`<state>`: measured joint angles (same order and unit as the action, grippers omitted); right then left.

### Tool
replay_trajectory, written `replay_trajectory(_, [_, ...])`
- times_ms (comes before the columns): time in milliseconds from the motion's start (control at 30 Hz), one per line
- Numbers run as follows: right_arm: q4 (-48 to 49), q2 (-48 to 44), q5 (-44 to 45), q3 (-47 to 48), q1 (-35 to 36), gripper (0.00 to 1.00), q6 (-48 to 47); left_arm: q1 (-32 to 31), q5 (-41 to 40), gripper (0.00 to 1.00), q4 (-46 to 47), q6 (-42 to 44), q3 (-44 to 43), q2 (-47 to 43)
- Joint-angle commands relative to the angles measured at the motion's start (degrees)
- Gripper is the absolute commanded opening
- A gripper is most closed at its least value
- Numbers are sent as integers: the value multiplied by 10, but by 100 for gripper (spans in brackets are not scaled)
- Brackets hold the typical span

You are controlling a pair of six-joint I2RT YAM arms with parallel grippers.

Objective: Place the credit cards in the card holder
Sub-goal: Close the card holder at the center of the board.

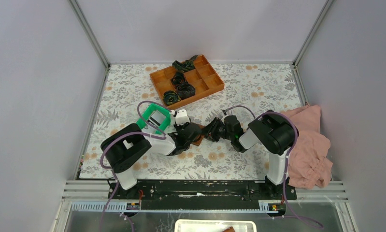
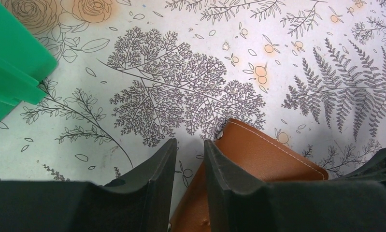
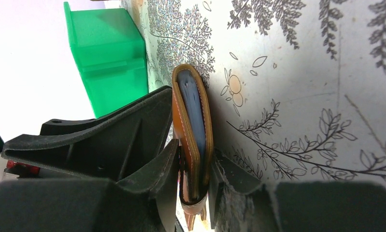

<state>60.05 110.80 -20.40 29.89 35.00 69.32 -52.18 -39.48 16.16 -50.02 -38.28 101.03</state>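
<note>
1. The card holder (image 2: 268,154), folded shut, sits between the centre of the table (image 1: 258,87) and its near edge, near the green tray (image 1: 154,116).
2. Right gripper (image 3: 195,162): jaws clamped on the holder's two brown sides.
3. Left gripper (image 2: 189,145): jaws slightly apart, one finger over the holder's cover.
4. A blue-grey layer shows inside the fold; I cannot tell whether it is card or lining.
</note>
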Motion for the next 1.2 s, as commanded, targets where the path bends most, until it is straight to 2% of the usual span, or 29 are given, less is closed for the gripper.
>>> replay_trajectory(0, [-54,32,21,5,30,21,-11,-33,195,35,-143,-23,46,85])
replay_trajectory(100, [-54,42,28,8,35,14,-5,-34,199,34,-134,-25,52,89])
replay_trajectory(233, [-80,42,38,15,40,0,-11,-35,206,34,-122,-27,58,97])
replay_trajectory(533, [-116,31,67,11,45,0,-20,-39,205,32,-121,-36,61,93])
replay_trajectory(667, [-127,28,73,7,45,0,-27,-38,159,42,-161,-49,57,52])
replay_trajectory(800, [-120,31,74,5,45,0,-26,-37,129,46,-190,-57,59,9])
replay_trajectory(967, [-130,17,73,8,40,0,-35,-37,112,46,-199,-77,93,-34])
replay_trajectory(1167, [-192,-23,64,20,12,0,-86,-37,114,44,-170,-116,142,-50])
